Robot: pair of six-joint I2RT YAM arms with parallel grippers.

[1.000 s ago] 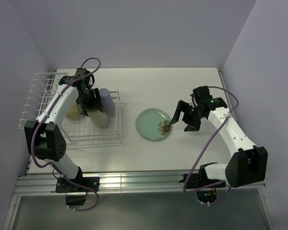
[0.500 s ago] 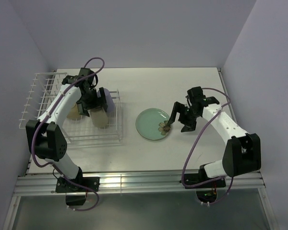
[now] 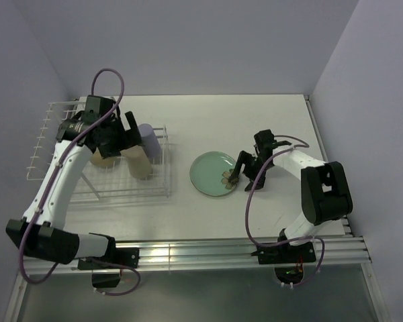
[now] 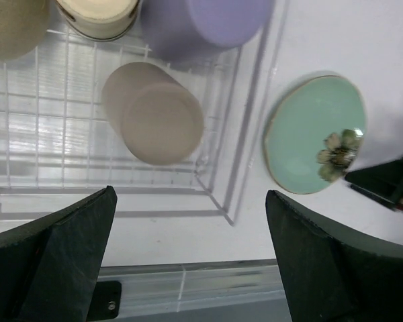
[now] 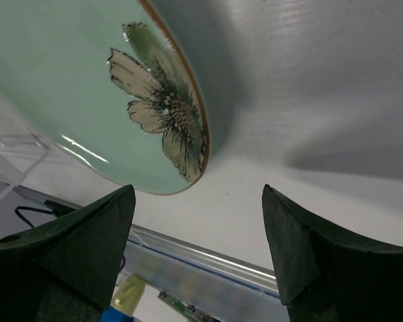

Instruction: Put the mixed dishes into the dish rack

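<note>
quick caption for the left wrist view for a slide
Open left gripper above white wire dish rack holding beige tumbler, lavender cup and cream bowl; pale green flowered plate outside on table.

The plate (image 5: 60,80) is glossy glazed ceramic. The rack (image 3: 114,182) is white wire, perhaps coated; the tumbler (image 4: 162,124) looks matt.

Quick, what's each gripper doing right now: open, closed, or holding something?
Left gripper: open, holding nothing, above the dish rack.
Right gripper: open, at the flowered edge of the green plate, not gripping it.
</note>
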